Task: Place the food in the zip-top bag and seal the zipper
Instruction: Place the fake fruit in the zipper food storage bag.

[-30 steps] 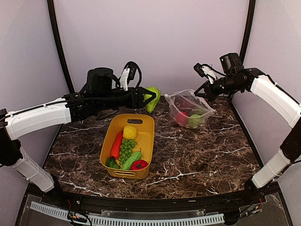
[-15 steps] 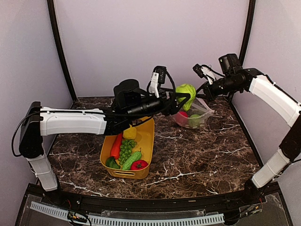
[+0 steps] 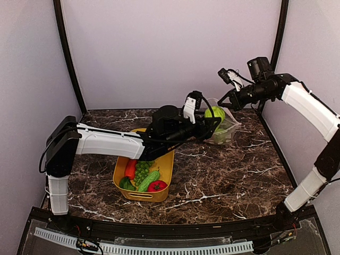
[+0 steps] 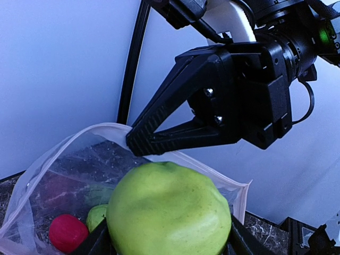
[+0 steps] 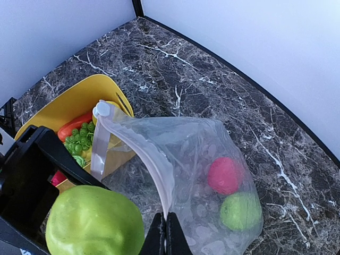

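While right fingers (image 5: 157, 236) pinch the bag (image 5: 187, 155), outstretched left arm (image 3: 106, 143) holds a pear (image 3: 214, 112).

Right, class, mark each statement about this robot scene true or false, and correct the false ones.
1. The left gripper holds a big green fruit. True.
2. The right gripper pinches the zip-top bag at its rim. True.
3. The bag is empty. False: a red fruit and a small green fruit lie inside.
4. The carrot is inside the bag. False: the carrot lies in the yellow tub.
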Robot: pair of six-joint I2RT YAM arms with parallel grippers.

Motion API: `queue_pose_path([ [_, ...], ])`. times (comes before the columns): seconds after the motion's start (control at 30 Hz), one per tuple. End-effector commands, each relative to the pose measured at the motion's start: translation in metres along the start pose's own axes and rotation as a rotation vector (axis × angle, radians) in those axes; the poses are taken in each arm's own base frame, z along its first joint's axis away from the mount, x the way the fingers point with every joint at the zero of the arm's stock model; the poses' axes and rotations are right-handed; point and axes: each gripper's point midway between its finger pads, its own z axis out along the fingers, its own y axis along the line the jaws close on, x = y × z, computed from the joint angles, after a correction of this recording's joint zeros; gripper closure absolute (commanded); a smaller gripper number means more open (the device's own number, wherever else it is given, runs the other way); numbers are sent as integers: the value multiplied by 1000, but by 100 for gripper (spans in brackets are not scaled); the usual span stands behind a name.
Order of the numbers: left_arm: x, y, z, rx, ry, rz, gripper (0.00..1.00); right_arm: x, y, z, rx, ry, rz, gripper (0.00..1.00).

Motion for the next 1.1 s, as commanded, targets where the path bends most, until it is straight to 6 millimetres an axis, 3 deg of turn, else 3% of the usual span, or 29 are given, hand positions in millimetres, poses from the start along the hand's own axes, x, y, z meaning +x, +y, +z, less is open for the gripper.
queue_pose_path([
  [0.0, -23, -4, 4, -17, -48, 12, 40, -9, 5, -1, -21, -17, 3, 100],
  [0.1, -27, -4, 3, -27, -51, 10, 24, -9, 5, 0, -24, -15, 4, 100],
  [0.17, -33, -6, 2, -23, -59, 13, 20, -9, 4, 0, -22, -14, 6, 100],
  [0.43, -64, -14, -10, -7, -102, 19, 17, -8, 3, 3, -19, -9, 7, 100],
  [0.53, -77, -20, -21, 13, -106, 27, 18, -5, 2, 2, -11, -6, 5, 100],
  [0.57, -70, -19, -23, 8, -69, 33, 19, -5, 2, 2, -7, -5, 2, 100],
  [0.6, -80, -22, -30, 13, -73, 39, 20, -3, 1, 2, 0, -5, -1, 100],
  [0.7, -73, -16, -56, -22, 9, 49, 21, 0, -3, 2, 21, -4, -7, 100],
  [0.73, -59, -10, -64, -43, 51, 52, 21, 1, -5, 3, 31, -2, -5, 100],
  [0.83, -46, 10, -96, -162, 174, 69, 21, -2, -19, 2, 80, -3, -2, 100],
  [0.87, -23, 20, -108, -205, 265, 76, 21, -7, -26, -2, 110, -9, -10, 100],
  [0.9, -27, 27, -119, -248, 275, 77, 21, -14, -36, -8, 154, -19, -20, 100],
  [0.93, -9, 35, -131, -287, 350, 76, 21, -24, -47, -16, 198, -37, -32, 100],
  [0.97, -10, 40, -142, -321, 361, 76, 20, -32, -58, -23, 235, -57, -38, 100],
  [1.0, 9, 48, -156, -354, 429, 70, 20, -40, -70, -32, 270, -80, -40, 100],
  [1.03, 7, 52, -165, -375, 433, 66, 18, -43, -81, -36, 302, -92, -33, 100],
  [1.07, 24, 59, -177, -403, 490, 56, 16, -41, -90, -35, 322, -89, -13, 100],
])
